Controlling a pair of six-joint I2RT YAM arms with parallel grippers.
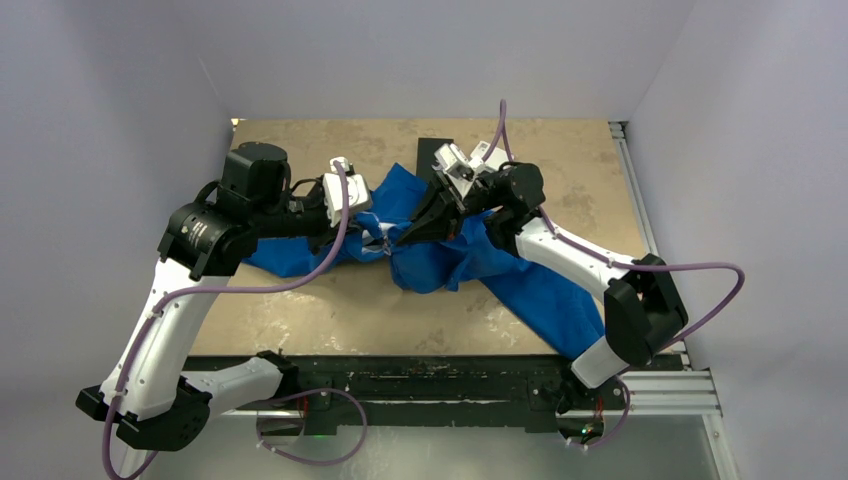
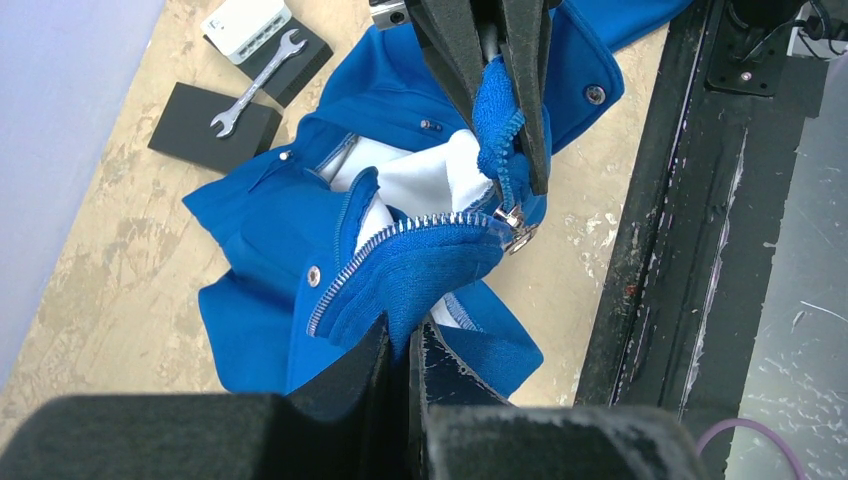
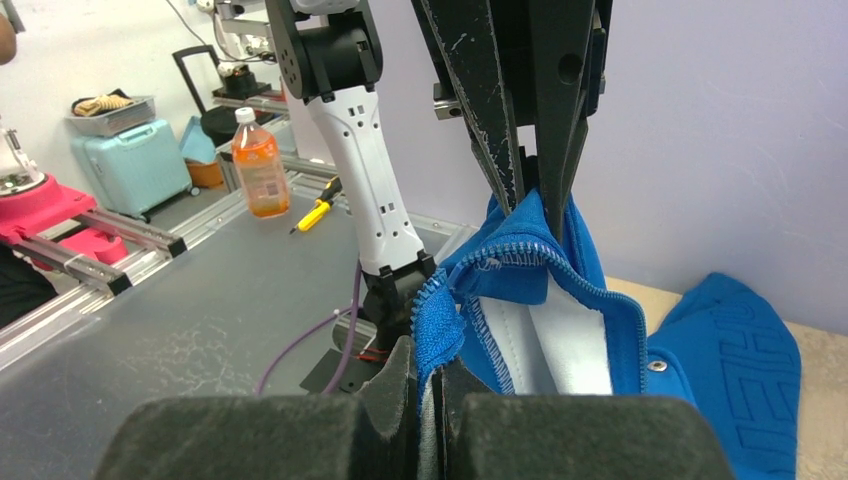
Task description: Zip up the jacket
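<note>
Tan tabletop (image 1: 330, 310), jacket (image 1: 530, 285) sleeves half-hidden, left pincer (image 2: 408, 338), right pincer (image 3: 430, 365) nipping it

the left tool (image 2: 405, 345) and right tool (image 2: 512, 150) meet tip to tip over mid-surface, both pinched on raised folds of the jacket (image 2: 270, 220), closing the way between them; blue cloth spreads under both arms; bare surface (image 1: 340, 315) lies open along the near edge between the bases and at the far right; black blocks (image 2: 200, 125), a wrench (image 2: 255, 85) and a white box (image 2: 246, 24) crowd the far middle
</note>
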